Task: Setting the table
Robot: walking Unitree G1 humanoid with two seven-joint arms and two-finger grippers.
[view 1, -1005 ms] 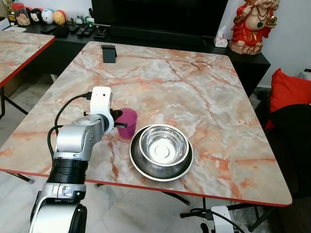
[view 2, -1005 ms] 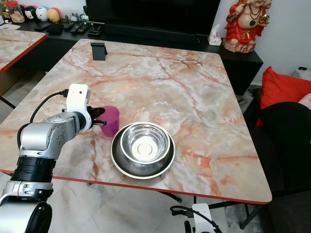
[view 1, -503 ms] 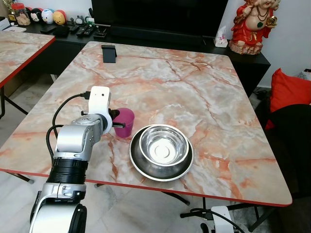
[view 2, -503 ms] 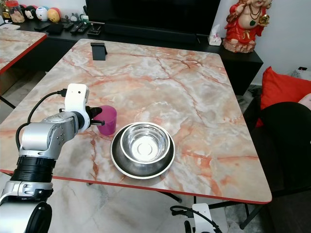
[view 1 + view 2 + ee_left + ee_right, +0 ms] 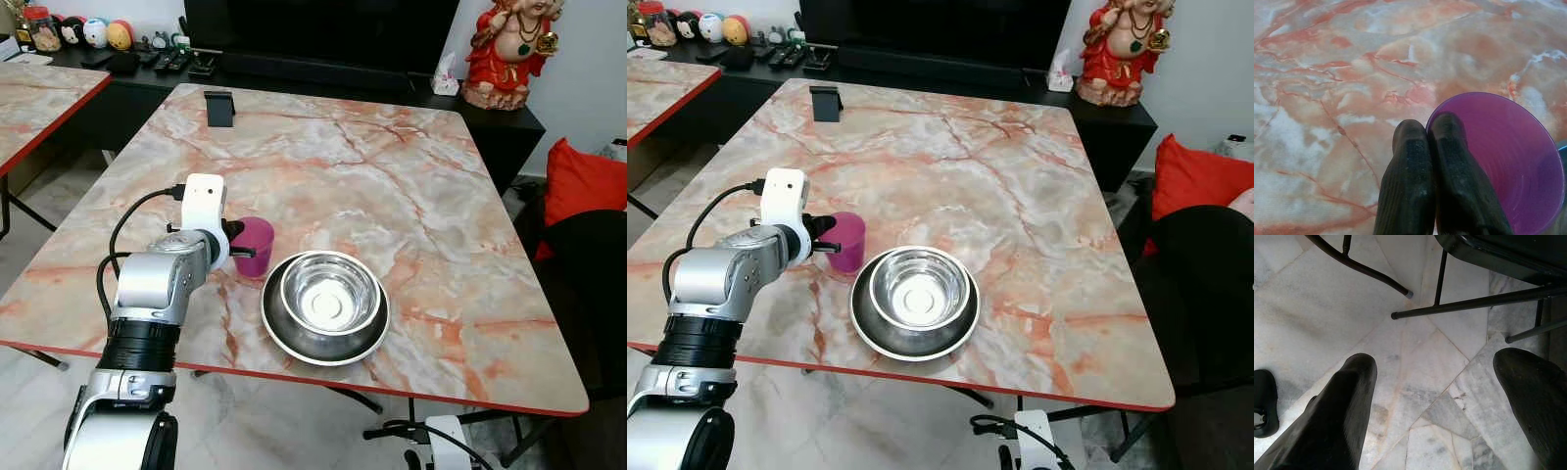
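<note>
Purple cup (image 5: 254,245) pinched at its rim, lower left of the counter (image 5: 392,176).
I have the left hand (image 5: 1430,147) clamped on the cup's wall; sliding sideways risks knocking the steel bowl (image 5: 328,296) touching it.

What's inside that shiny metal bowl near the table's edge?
Nothing: the round steel bowl is empty, its bare bottom reflecting light. It sits inside a wider dark steel plate, whose centre is hidden beneath it.
</note>
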